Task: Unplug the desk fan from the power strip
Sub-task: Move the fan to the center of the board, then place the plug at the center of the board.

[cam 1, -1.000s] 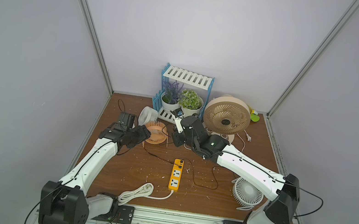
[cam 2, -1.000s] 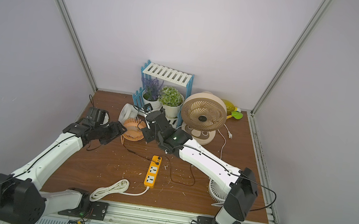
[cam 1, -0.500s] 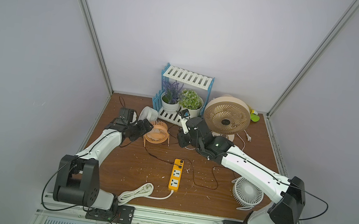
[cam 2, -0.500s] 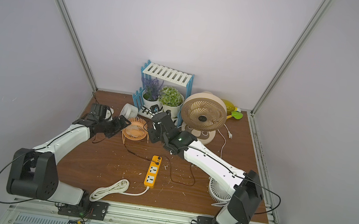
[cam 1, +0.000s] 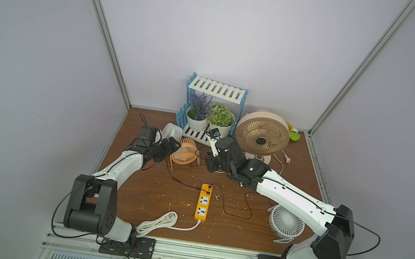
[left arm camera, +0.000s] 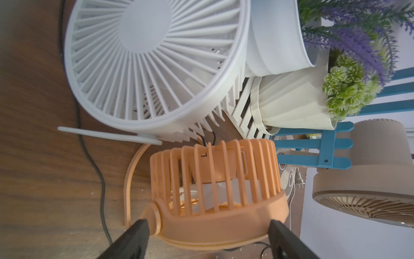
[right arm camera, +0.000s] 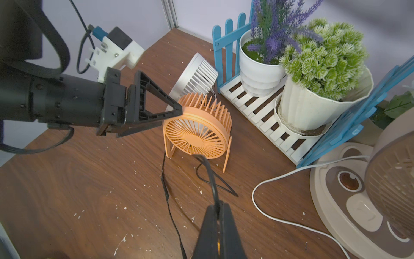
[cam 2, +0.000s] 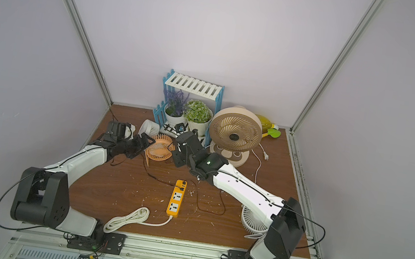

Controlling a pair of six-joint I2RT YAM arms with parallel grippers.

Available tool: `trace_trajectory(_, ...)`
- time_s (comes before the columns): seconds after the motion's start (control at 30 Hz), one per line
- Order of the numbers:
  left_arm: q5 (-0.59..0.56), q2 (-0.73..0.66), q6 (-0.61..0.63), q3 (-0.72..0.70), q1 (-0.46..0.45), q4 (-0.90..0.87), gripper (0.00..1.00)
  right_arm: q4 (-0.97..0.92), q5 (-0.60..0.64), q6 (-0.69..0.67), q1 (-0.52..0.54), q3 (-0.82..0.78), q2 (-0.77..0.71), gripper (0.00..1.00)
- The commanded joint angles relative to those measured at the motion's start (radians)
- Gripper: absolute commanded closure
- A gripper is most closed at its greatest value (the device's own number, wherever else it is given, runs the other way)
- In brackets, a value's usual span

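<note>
My left end effector (left arm camera: 208, 224) straddles the orange fan (cam 1: 184, 153), with a small white fan (cam 1: 172, 131) just behind it and the blue rack (cam 1: 214, 100) with its potted plants (cam 1: 221, 115) crowding the far side, so there is little room there. My right end effector (right arm camera: 216, 207), pinched on the thin black cable (right arm camera: 212, 183), is hemmed in by the beige fan (cam 1: 262, 137) and a white wire (right arm camera: 253, 195) beside it. The middle of the surface (cam 1: 152, 191) around the power strip (cam 1: 203, 202) is free, save for cable loops, the coiled white cord (cam 1: 157, 221) at the near edge and a second white fan (cam 1: 286, 221) under my right arm.
</note>
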Motion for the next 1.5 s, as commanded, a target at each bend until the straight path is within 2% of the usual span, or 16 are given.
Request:
trace_trajectory(0.0, 0.002, 0.011, -0.032, -0.018, -0.043, 0.039, 0.16, 0.002, 0.009, 0.026, -0.011, -0.008, -0.029, 1.00)
trace_trajectory(0.47, -0.028, 0.088, -0.110, 0.001, -0.132, 0.136, 0.18, 0.051, -0.017, 0.146, -0.070, 0.010, 0.043, 1.00)
trace_trajectory(0.77, -0.049, 0.093, -0.133, 0.028, -0.151, 0.186, 0.17, 0.164, -0.072, 0.274, -0.072, -0.098, 0.067, 1.00)
trace_trajectory(0.97, -0.140, -0.037, -0.063, 0.083, -0.149, 0.098, 0.13, 0.262, -0.081, 0.350, -0.073, -0.142, 0.125, 1.00)
trace_trajectory(1.13, -0.243, -0.185, -0.029, 0.108, -0.138, -0.037, 0.12, 0.287, -0.056, 0.342, -0.074, -0.092, 0.198, 1.00)
trace_trajectory(1.33, -0.357, -0.369, -0.075, 0.070, -0.124, -0.268, 0.11, 0.300, -0.019, 0.292, -0.076, -0.025, 0.277, 1.00)
trace_trajectory(1.47, -0.359, -0.485, -0.141, -0.003, -0.124, -0.390, 0.11, 0.306, -0.028, 0.272, -0.081, 0.024, 0.331, 1.00)
